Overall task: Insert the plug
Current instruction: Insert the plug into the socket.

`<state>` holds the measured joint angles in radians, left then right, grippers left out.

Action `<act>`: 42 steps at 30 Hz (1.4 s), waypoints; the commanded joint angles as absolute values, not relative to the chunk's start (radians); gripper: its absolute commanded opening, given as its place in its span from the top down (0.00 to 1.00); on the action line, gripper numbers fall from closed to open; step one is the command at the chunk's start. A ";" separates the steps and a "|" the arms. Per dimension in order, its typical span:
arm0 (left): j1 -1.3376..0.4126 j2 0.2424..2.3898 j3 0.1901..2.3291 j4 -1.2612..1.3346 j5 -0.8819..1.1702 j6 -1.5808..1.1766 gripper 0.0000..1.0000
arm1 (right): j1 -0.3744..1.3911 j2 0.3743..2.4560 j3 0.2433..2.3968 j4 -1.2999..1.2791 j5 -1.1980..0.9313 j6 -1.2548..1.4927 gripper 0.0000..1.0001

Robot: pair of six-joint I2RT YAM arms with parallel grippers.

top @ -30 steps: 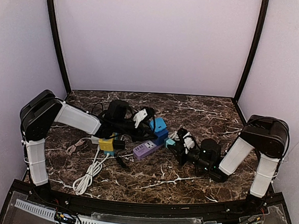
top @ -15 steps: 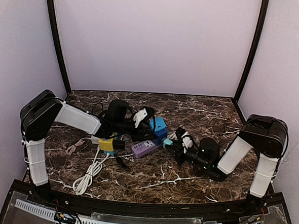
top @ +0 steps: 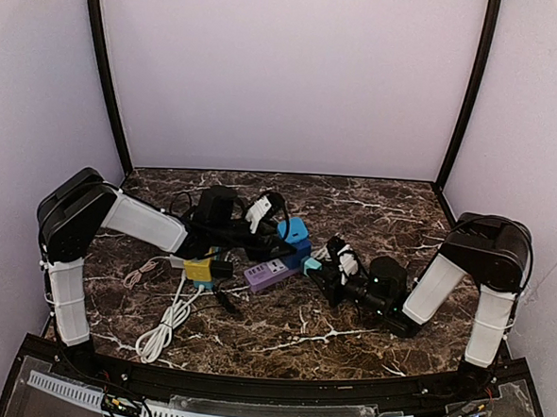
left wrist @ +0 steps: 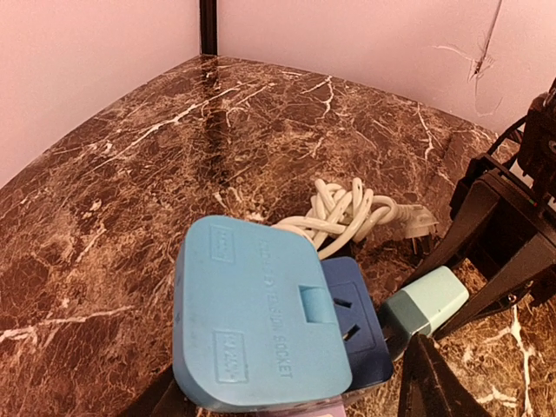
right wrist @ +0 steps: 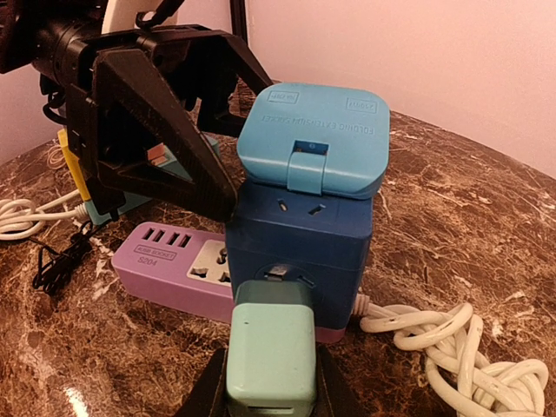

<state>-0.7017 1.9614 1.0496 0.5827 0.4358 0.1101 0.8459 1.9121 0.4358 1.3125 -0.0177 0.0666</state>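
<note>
The mint plug point(right wrist: 269, 347) is held in the narrowly closed right gripper point(right wrist: 271, 393) against the right face of the blue socket point(right wrist: 304, 226), mid-table by a purple strip point(right wrist: 169, 259), with the left gripper point(top: 276, 225) spread wide around the socket's left.

Pale lilac walls point(top: 287, 77), joined by black corner posts point(top: 106, 66), enclose a dark brown white-veined marble tabletop point(top: 374, 200).
</note>
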 commanded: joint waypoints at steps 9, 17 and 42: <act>-0.710 2.078 0.929 0.518 0.369 0.038 0.35 | 0.841 1.915 0.440 1.494 0.025 0.101 1.00; -0.749 2.067 0.886 0.529 0.292 0.021 0.31 | 0.843 1.904 0.438 1.490 0.021 0.101 1.00; -0.764 1.931 0.865 0.645 0.241 -0.012 0.21 | 0.848 1.859 0.441 1.452 0.018 0.090 1.00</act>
<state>-0.7708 2.0068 0.8562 0.6987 0.2859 -0.0193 0.8486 1.8973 0.4328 1.3087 0.0013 0.0910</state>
